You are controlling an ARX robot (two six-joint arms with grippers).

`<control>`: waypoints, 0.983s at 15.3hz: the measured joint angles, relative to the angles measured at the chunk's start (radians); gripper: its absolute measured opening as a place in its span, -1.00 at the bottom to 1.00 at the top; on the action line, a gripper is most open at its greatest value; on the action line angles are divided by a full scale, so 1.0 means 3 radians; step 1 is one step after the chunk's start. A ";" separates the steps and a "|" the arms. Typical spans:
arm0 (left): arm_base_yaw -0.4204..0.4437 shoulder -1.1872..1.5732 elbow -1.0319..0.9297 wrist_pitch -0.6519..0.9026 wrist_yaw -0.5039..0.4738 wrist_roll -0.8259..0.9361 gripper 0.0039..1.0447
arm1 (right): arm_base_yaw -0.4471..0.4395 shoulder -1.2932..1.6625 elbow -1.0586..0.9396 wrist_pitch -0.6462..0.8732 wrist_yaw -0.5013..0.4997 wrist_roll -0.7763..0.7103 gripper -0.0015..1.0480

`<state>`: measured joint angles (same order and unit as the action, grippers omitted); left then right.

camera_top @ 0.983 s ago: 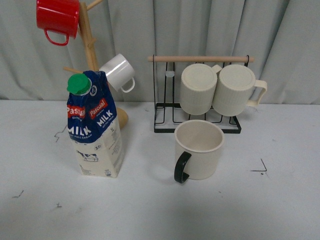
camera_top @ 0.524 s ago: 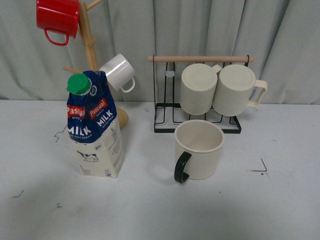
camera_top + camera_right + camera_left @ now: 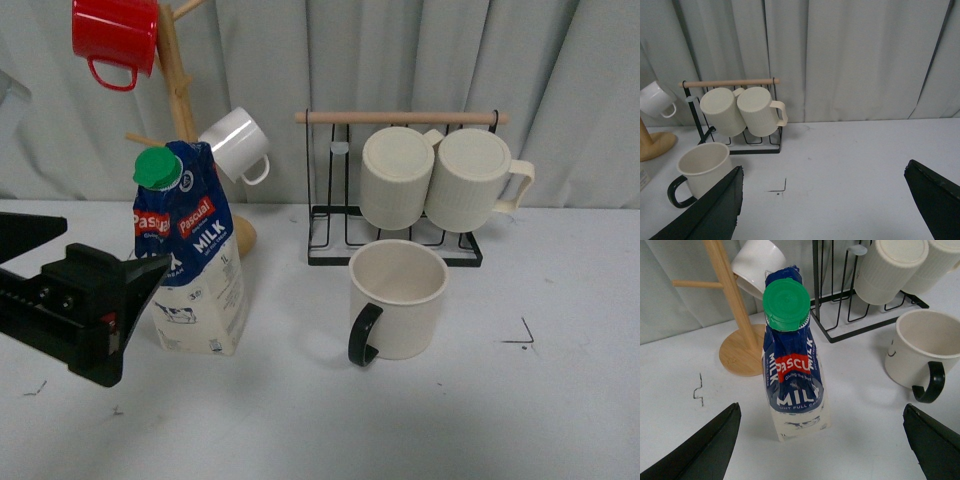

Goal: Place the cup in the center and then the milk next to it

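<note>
The milk (image 3: 195, 270), a blue-and-white carton with a green cap, stands upright at the table's left. The cup (image 3: 400, 300), wide and cream with a black handle, stands upright to its right, in front of the rack. My left gripper (image 3: 115, 245) is open and empty, just left of the carton and pointing at it. In the left wrist view the milk (image 3: 792, 370) stands ahead of the wide-open left gripper (image 3: 821, 407), with the cup (image 3: 920, 350) to one side. My right gripper (image 3: 825, 167) is open and empty over bare table, the cup (image 3: 702, 167) off to its side. It is out of the front view.
A wooden mug tree (image 3: 178, 80) behind the milk holds a red mug (image 3: 115, 35) and a small white mug (image 3: 238, 143). A black wire rack (image 3: 330, 215) holds two ribbed cream mugs (image 3: 397, 177). A black corner mark (image 3: 522, 335) lies right of the cup. A curtain hangs behind.
My left gripper has come into the front view from the left and now sits beside the milk. The milk and the cup have not moved.
</note>
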<state>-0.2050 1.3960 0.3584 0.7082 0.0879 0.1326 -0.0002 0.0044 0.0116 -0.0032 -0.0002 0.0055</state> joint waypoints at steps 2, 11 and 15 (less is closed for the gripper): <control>-0.0009 0.0313 0.0209 0.0067 -0.0039 -0.0017 0.88 | 0.0000 0.0000 0.0000 -0.0001 0.0001 0.0000 0.87; -0.0070 0.1292 0.0947 0.0237 -0.0530 -0.0209 0.88 | 0.0000 0.0000 0.0000 0.0000 0.0001 0.0000 0.87; -0.0071 0.1425 0.1101 0.0090 -0.0613 -0.0491 0.43 | 0.0000 0.0000 0.0000 -0.0001 0.0001 0.0000 0.87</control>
<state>-0.2264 1.8236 0.6888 0.7353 -0.0959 -0.0147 -0.0002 0.0044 0.0116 -0.0036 0.0002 0.0055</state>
